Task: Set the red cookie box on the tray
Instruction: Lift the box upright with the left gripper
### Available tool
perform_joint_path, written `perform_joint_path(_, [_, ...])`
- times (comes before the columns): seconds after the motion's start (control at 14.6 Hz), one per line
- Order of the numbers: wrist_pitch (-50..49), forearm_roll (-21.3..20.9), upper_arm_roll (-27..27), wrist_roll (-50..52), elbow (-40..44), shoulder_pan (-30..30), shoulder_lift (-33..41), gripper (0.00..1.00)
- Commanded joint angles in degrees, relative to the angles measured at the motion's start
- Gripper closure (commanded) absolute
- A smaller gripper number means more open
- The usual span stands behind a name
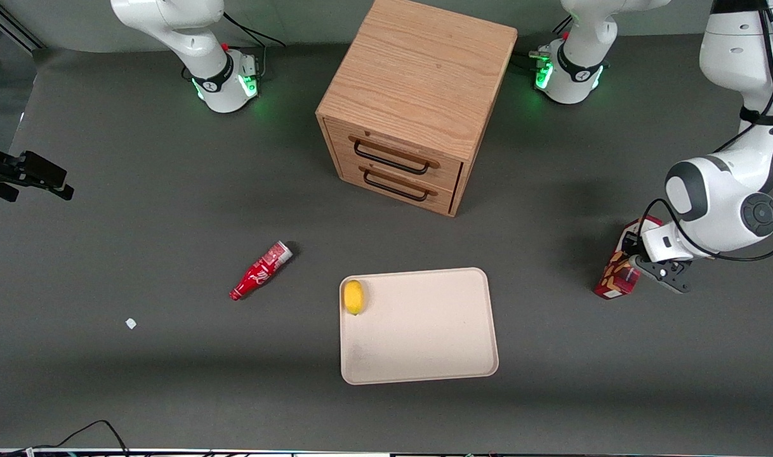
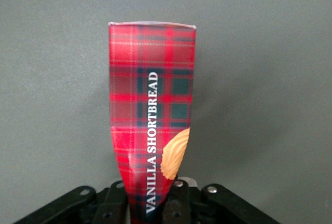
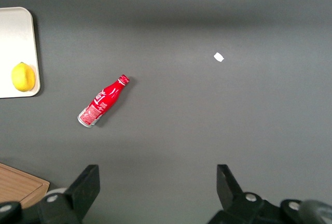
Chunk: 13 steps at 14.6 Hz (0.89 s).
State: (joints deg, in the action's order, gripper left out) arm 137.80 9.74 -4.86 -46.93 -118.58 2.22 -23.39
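One red cookie box (image 1: 617,274) stands toward the working arm's end of the table, well apart from the single tray (image 1: 424,355). The gripper (image 1: 640,266) has closed on the box's end: in the left wrist view the tartan box (image 2: 151,130), lettered "VANILLA SHORTBREAD" beside a pictured cookie, runs lengthwise straight out from between the black fingers (image 2: 116,198), which press against its sides. In the front view its long axis slants, the gripped end farther from the camera and the free end nearer; whether the free end touches the table I cannot tell.

One yellow lemon (image 1: 353,296) lies on the tray, tucked into the corner nearest the parked arm's side and farther from the camera. One wooden two-drawer cabinet (image 1: 415,101) stands farther from the camera than the tray, its drawers closed. One red bottle (image 1: 260,271) lies on its side toward the parked arm's end, and one small white scrap (image 1: 131,324) sits nearer the camera than the bottle. Only open grey table (image 1: 551,317) lies between the box and the tray.
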Motion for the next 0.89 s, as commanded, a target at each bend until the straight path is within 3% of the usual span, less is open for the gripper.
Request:
perform_joint_path(0.0, [-2.3,1.0,-0.2,-1.2,1.7,0.1,0.7,1.0])
perform_joint_path(0.48, [-33.8,0.1,-3.0,3.4,21.4,0.2,6.2,1.0])
perform_joint_path(0.82, [-59.3,-3.5,-0.2,21.9,43.8,-0.2,6.3,1.0])
